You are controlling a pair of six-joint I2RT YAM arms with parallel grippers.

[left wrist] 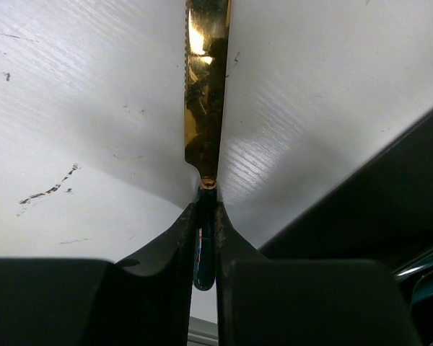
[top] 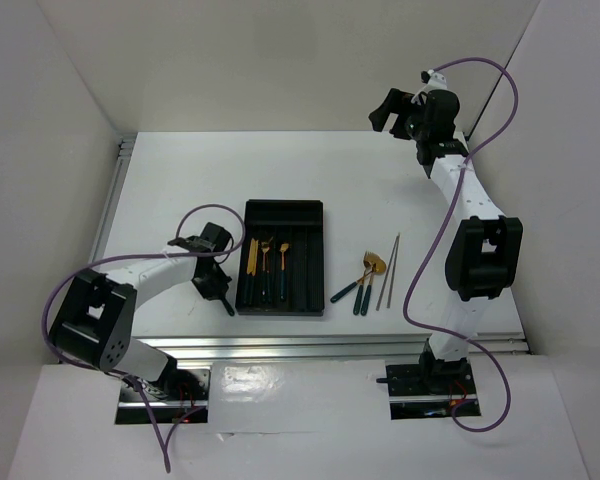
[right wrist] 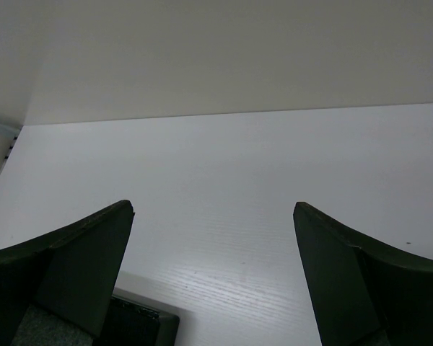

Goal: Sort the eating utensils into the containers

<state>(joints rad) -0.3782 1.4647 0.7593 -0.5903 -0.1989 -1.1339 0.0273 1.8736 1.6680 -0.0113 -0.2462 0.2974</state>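
The black tray [top: 280, 215] lies mid-table. In its left compartments lie a gold-bladed knife [top: 251, 258] and two spoons [top: 283, 252] with dark handles. My left gripper [top: 225, 300] is low beside the tray's near-left corner. In the left wrist view it [left wrist: 206, 198] is shut on the teal handle of a knife [left wrist: 206, 94], whose gold serrated blade points away over the white table; the tray wall [left wrist: 390, 209] is at the right. To the right of the tray lie several teal-handled utensils [top: 363, 285] and two chopsticks [top: 388, 270]. My right gripper [top: 385, 108] is open and empty, raised at the far right; it [right wrist: 213, 209] sees table, wall and a dark corner.
White walls close in the table on the left, back and right. A metal rail [top: 330, 345] runs along the near edge and another up the left edge [top: 110, 200]. A dark corner with a grey rim [right wrist: 141, 324] shows at the bottom of the right wrist view.
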